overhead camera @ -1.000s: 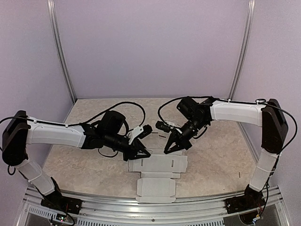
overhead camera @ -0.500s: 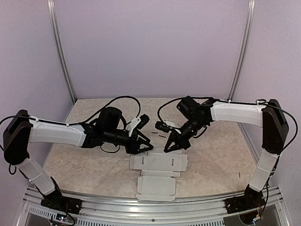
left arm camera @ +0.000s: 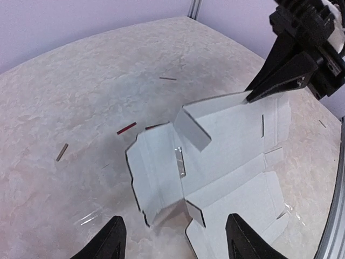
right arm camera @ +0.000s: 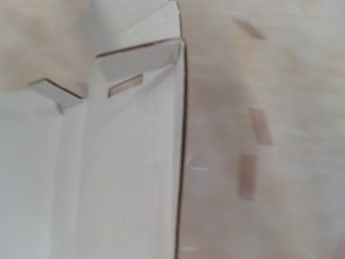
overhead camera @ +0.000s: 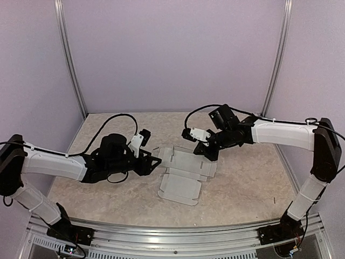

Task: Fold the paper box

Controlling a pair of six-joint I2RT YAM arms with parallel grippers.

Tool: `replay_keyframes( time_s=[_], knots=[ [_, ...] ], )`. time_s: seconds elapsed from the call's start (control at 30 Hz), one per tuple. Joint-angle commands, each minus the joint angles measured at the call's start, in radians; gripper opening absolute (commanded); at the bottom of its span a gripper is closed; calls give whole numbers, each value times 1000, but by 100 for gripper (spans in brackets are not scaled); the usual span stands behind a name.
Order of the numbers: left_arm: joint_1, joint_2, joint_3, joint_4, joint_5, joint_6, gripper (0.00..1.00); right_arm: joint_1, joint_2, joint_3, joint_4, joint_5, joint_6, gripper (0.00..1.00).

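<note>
Paper box (overhead camera: 182, 181): is held up opened out as a die-cut blank above the table (overhead camera: 245, 186). Its near panels are hanging clear of the table and its far panel is tilting up off the surface.
Small flap (left arm camera: 192, 127): is standing up near the middle of the paper box, just beside a narrow slot.
Left gripper (left arm camera: 175, 217): is hovering low at the left edge of the paper box. Its fingers are standing wide apart with nothing between them.
Right gripper (left arm camera: 252, 96): is pinching the far right edge of the paper box, with its fingers pressed together on the thin card.
Red strip (left arm camera: 126, 128): is lying just beside the far left corner of the paper box.
Grey strip (left arm camera: 62, 152): is lying farther out from that same corner, apart from the paper box.
Brownish strips (right arm camera: 260, 127): two are lying near one long edge of the paper box, blurred in the right wrist view.
</note>
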Motion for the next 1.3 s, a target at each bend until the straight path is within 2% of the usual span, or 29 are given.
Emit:
replay_keyframes(
  time_s=[0.0,0.2,0.53,0.67,1.03,1.27],
  knots=[
    [-1,54,-56,99,-119,-123,61,25,-56,-83,218,269,-71,0],
    [-1,113,-86,196,-113,-138,57,90,-58,-198,384,492,-171,0],
    [32,120,-149,249,-175,-173,56,232,-8,-299,699,803,-403,0],
    [47,102,-181,275,-179,-179,56,250,28,-300,808,844,-518,0],
    [73,84,-241,303,-180,-163,56,314,182,-413,1248,937,-736,0],
    [135,74,-280,344,-147,-175,54,367,211,-474,1398,969,-809,0]
  ],
)
